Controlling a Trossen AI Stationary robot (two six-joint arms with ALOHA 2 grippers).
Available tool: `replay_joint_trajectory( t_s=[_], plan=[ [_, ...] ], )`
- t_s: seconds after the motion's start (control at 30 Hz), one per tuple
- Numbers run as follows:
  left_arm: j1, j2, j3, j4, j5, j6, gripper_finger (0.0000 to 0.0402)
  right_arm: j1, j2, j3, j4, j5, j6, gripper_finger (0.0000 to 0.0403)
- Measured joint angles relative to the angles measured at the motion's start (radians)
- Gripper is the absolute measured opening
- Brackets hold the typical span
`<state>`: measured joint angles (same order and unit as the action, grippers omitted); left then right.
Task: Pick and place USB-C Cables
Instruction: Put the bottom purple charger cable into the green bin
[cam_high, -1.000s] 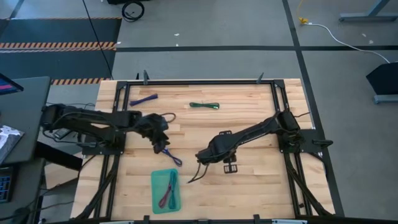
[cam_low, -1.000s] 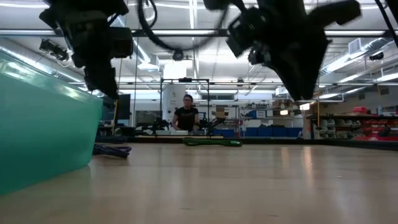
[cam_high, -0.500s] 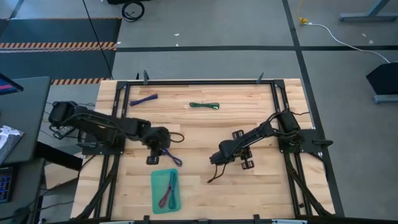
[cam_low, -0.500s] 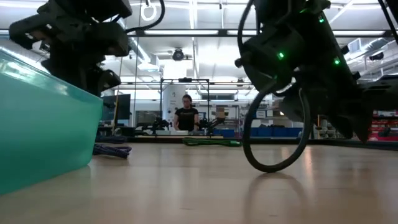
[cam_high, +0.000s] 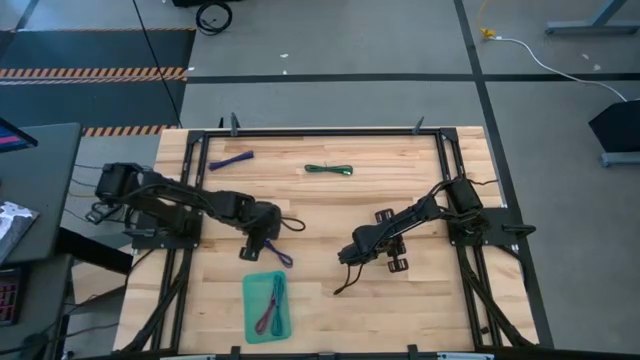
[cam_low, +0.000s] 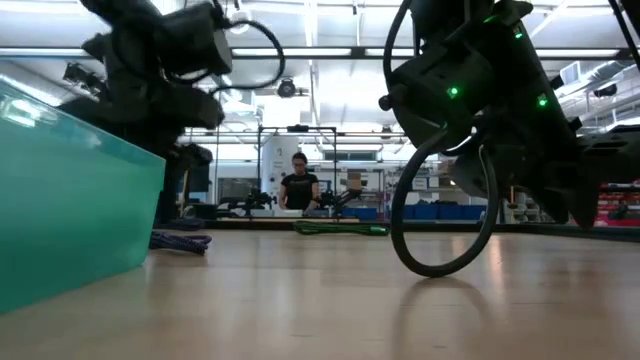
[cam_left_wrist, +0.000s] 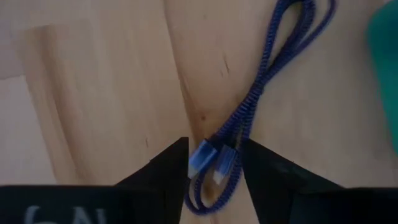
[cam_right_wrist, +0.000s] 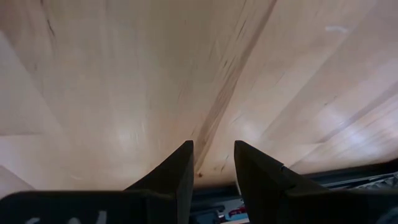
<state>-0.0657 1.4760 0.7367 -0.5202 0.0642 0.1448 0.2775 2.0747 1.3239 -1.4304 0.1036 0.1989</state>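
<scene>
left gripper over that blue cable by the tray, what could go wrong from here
The left gripper straddles only the plug end of the blue-purple braided cable, so closing may catch one strand and the coil could unravel when lifted. The teal plastic tray lies close beside it, so a trailing loop might snag its rim.

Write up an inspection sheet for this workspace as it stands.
Surface: wooden table, black frame rails along its edges.
Job's things: teal tray near the front edge holds two coiled cables, colours hard to tell; blue-purple cable and dark green cable lie toward the far edge; violet cable lies on the wood beside the tray.
Clutter: nothing seen.
Grippers: left tool is open, its fingers straddling the violet cable's plug end; right tool is empty, slightly open, low over bare wood.
Cables: a black arm cable loops down by the right arm.
Surroundings: white cable on the floor; a person stands far behind the table.
</scene>
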Motion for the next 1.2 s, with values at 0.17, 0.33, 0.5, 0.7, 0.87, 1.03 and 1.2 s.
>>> replay_joint_trajectory(
  t_s=[0.17,0.33,0.5,0.7,0.87,1.03,1.2],
  plan=[
    [0.002,0.066,0.0,0.014,0.003,0.025,0.0192,0.0,0.0,0.0,0.008,0.0,0.0,0.0122],
    [0.012,0.097,0.003,0.022,0.012,0.032,0.0203,0.0,0.0,0.0,0.029,0.0,0.0,0.0122],
    [0.028,0.083,0.005,0.034,0.004,0.033,0.0177,0.0,0.0,0.0,0.029,0.0,0.0,0.0122],
    [0.03,0.083,0.023,0.032,-0.007,0.035,0.0072,0.0,0.0,0.0,0.038,-0.001,0.0,0.0122],
    [0.03,0.082,0.023,0.03,-0.003,0.025,0.0021,0.0,0.0,0.0,0.05,-0.001,0.0,0.0123],
    [0.03,0.078,0.076,0.006,-0.002,0.018,0.0025,0.0,0.0,0.0,0.05,-0.001,0.0,0.0122],
    [0.03,0.059,0.177,-0.034,-0.004,0.021,0.0023,0.0,0.0,0.0,0.053,-0.001,0.0,0.0122]
  ],
)
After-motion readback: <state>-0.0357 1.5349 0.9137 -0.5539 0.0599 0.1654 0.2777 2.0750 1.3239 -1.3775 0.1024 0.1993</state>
